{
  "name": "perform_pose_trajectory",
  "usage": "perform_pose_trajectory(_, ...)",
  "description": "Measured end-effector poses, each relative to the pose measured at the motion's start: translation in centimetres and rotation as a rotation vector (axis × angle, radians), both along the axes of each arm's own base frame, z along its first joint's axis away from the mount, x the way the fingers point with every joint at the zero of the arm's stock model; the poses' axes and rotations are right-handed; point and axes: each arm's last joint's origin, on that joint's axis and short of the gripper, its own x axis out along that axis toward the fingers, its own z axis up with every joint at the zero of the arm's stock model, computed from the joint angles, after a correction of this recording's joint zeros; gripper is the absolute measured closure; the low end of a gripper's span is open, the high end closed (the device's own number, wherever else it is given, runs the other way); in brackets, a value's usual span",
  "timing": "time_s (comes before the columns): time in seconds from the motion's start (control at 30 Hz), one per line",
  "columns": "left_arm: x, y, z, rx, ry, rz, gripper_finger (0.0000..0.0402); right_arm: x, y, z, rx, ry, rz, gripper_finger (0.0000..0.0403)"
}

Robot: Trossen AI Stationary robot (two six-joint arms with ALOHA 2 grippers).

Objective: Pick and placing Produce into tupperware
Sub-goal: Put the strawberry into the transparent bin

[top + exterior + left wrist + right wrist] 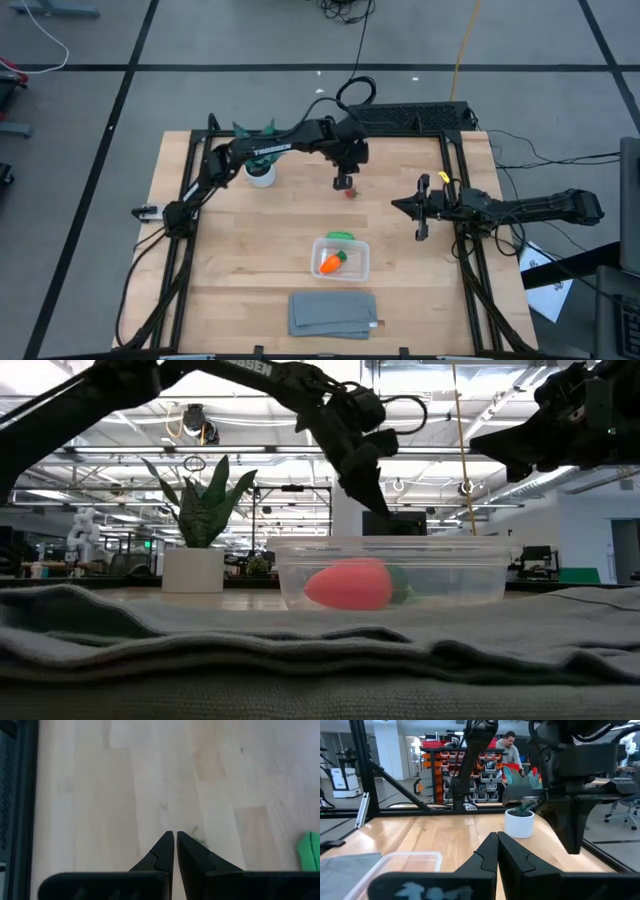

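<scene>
Lab hall behind, light wood desk (260,250) in a black frame. Left end effector (345,183) hangs over the far middle of the desk, fingers nearly shut; the red berry (350,193) lies on the desk well below its tips, not pinched. Probably the pick step for the last item. Tupperware (358,268) lies toward the near edge from that end effector, with the carrot (330,263) inside and the green pod (341,236) at its far rim. Grey cloth (333,313) is nearer still. Right end effector (422,208) waits closed, off to the side, clear of the tub. Potted plant (260,172) stands beside the left arm.
</scene>
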Motion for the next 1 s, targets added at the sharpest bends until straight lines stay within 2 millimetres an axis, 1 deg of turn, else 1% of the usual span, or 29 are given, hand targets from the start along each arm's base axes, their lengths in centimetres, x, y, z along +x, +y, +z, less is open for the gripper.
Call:
perform_pose_trajectory(0.13,-0.3,0.1,-0.4,0.004,0.034,-0.022,0.0371,0.0,0.0,-0.1,0.000,0.005,0.000,0.0403)
perform_pose_trajectory(0.23,-0.3,-0.1,-0.6,0.008,0.040,-0.034,0.0346,0.0,0.0,-0.1,0.000,0.006,0.000,0.0403)
perform_pose_trajectory(0.33,-0.2,-0.5,-1.0,0.021,0.056,-0.035,0.0299,0.0,0.0,-0.1,0.003,0.009,0.001,0.0403)
perform_pose_trajectory(0.5,-0.1,-1.1,-1.7,0.004,0.086,-0.018,0.0196,0.0,0.0,-0.2,0.008,0.016,0.001,0.0403)
perform_pose_trajectory(0.6,-0.1,-1.4,-1.8,0.028,0.102,0.007,0.0137,0.0,0.0,-0.2,0.012,0.017,0.002,0.0403)
perform_pose_trajectory(0.73,0.1,-2.0,-1.8,0.033,0.104,0.004,0.0078,0.0,0.0,-0.3,0.027,0.023,0.006,0.0403)
perform_pose_trajectory(0.87,0.5,-2.7,-1.8,0.033,0.090,-0.004,0.0047,0.0,0.0,-0.3,0.027,0.030,0.006,0.0403)
perform_pose_trajectory(1.0,0.7,-3.1,-1.7,0.037,0.079,-0.013,0.0043,0.0,0.0,-0.4,0.031,0.042,0.006,0.0403)
